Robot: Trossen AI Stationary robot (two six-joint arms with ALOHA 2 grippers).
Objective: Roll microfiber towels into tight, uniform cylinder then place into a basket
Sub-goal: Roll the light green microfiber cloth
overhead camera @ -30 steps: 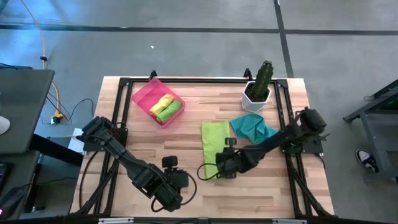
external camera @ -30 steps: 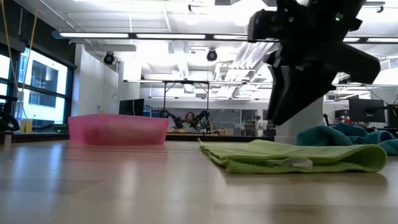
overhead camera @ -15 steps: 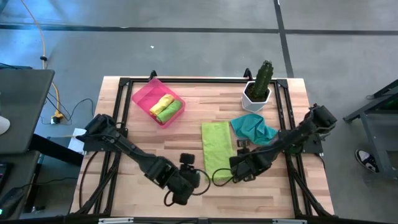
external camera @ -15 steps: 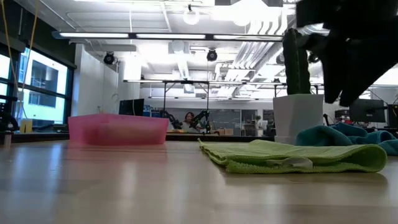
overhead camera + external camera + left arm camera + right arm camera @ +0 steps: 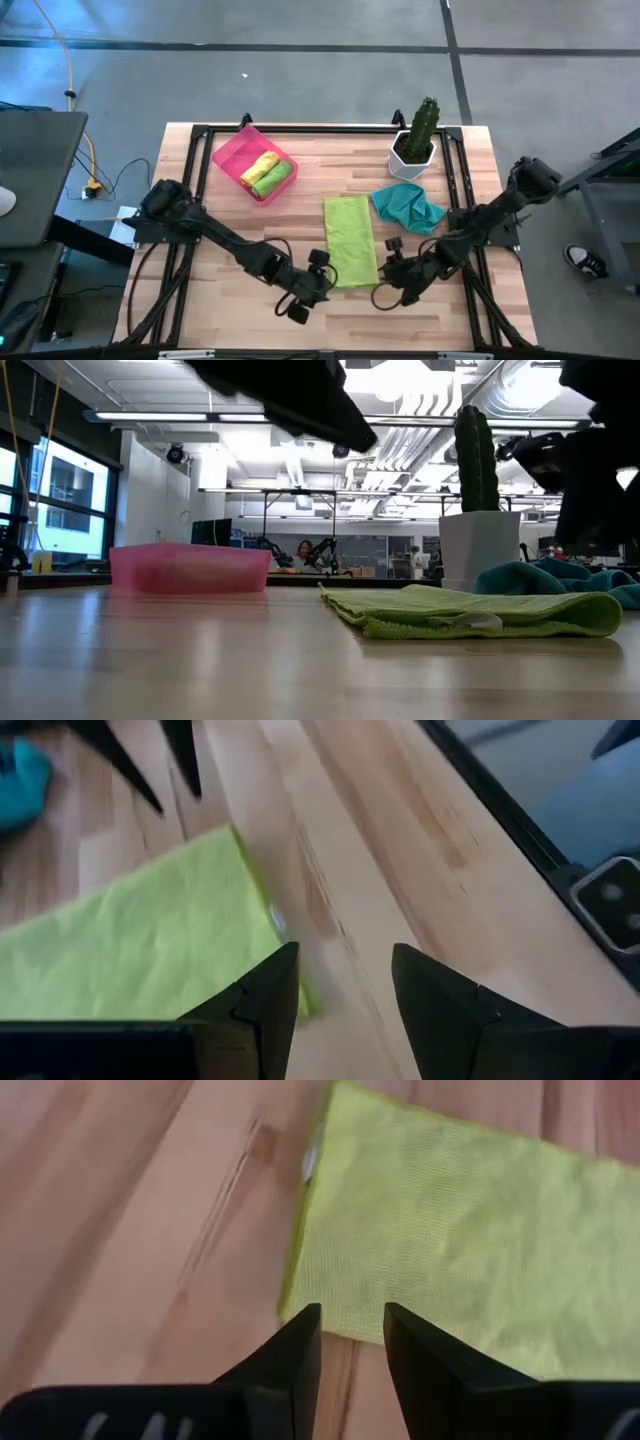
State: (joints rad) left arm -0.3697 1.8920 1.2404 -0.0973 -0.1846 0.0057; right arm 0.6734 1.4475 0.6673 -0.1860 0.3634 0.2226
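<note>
- Hovering at the near end of the green towel (image 5: 350,240), the left gripper (image 5: 322,280) has its fingers (image 5: 262,1000) parted with bare wood between them, holding nothing; it sits just off the towel's near left corner.
- Right gripper (image 5: 388,287) is low at the towel's near right corner, fingers (image 5: 292,1352) slightly apart and empty, the towel's edge just ahead of them.
- Green towel lies flat and folded, a long strip running away from the near edge, a small white tag at its near end.
- Teal towel (image 5: 407,207) lies crumpled just beside the green one's far right side.
- Basket (image 5: 232,155), pink, stands at the far left of the table, well apart from both grippers; a yellow roll (image 5: 259,165) and a lime roll (image 5: 272,179) lie in it side by side.
- Cactus pot (image 5: 412,153), white, stands at the far right, beyond the teal towel.
- Table (image 5: 250,225) is pale wooden planks in a black frame.
- Around it: grey floor with dark lines, a yellow cable (image 5: 68,60) at left.
- Low view looks into a bright hall with ceiling strip lights (image 5: 180,417), windows at left, and a person seated far back.
</note>
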